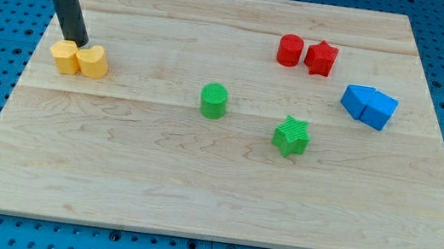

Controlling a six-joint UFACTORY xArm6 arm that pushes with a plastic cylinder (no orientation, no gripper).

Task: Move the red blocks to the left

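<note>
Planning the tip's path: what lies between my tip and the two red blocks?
In the camera view, only bare board lies between my tip, by the yellow blocks, and the red cylinder and red star. The green cylinder sits below that line.

My tip point(81, 43) just above yellow blocks point(80, 61) at the view's left, red cylinder point(290, 50) beside red star point(321, 58) upper right

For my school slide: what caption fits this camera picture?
My tip touches the yellow blocks, far left of the red cylinder and red star.
</note>
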